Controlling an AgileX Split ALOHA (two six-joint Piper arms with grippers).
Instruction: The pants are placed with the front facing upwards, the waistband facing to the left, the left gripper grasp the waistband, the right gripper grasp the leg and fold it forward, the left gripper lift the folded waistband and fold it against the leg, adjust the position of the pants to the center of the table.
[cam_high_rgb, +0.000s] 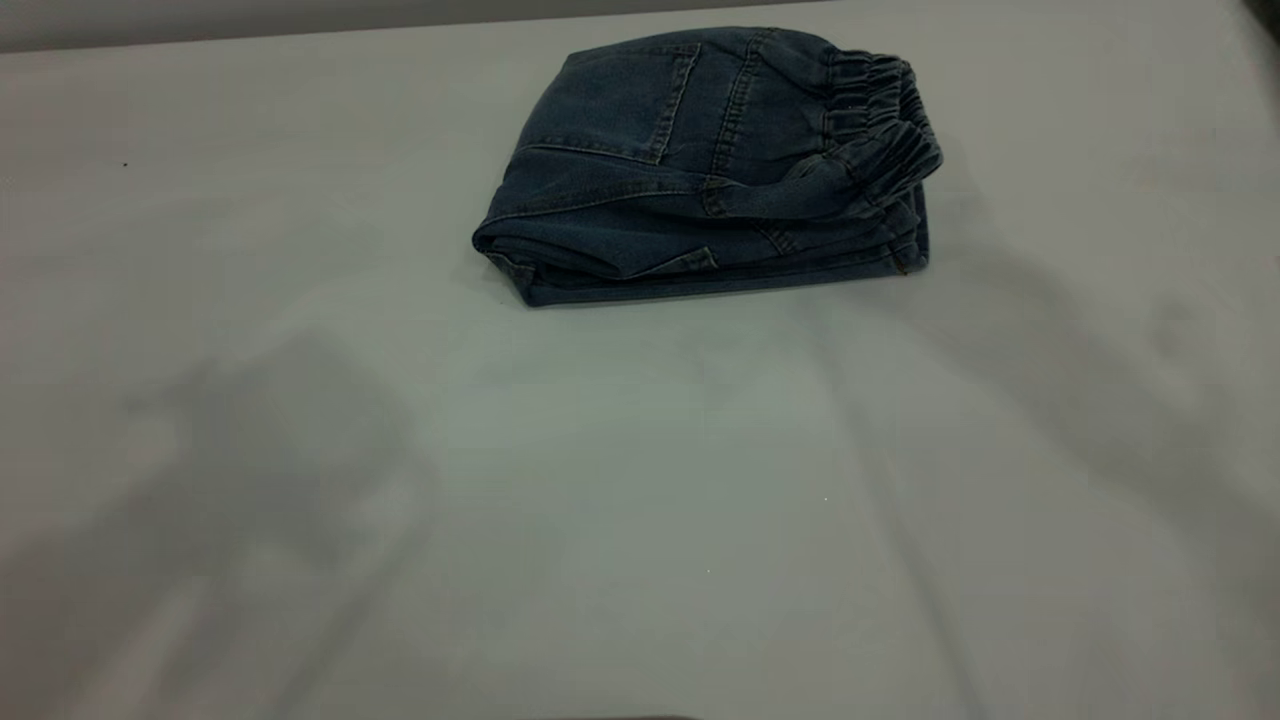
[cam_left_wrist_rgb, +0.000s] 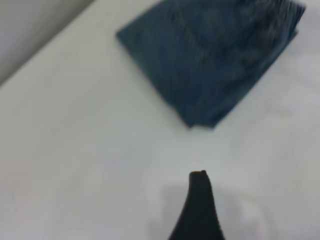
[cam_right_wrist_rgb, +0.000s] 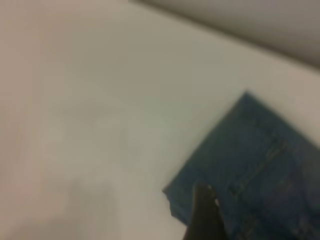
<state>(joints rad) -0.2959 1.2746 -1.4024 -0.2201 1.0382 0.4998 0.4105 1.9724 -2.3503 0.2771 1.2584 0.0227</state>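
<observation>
The pants (cam_high_rgb: 690, 160) lie folded into a compact denim bundle at the far middle of the table (cam_high_rgb: 640, 480), back pocket facing up. The gathered waistband (cam_high_rgb: 885, 115) sits at the bundle's right end, over the stacked leg layers (cam_high_rgb: 700, 262). Neither arm appears in the exterior view; only their shadows fall on the table. In the left wrist view a black tip of my left gripper (cam_left_wrist_rgb: 200, 210) hangs over bare table, short of a corner of the pants (cam_left_wrist_rgb: 215, 60). In the right wrist view a dark tip of my right gripper (cam_right_wrist_rgb: 202, 215) overlaps a corner of the pants (cam_right_wrist_rgb: 265, 165).
The table's far edge (cam_high_rgb: 300, 28) runs just behind the bundle, with a grey wall beyond it. Bare tabletop spreads to the left, to the right and in front of the pants.
</observation>
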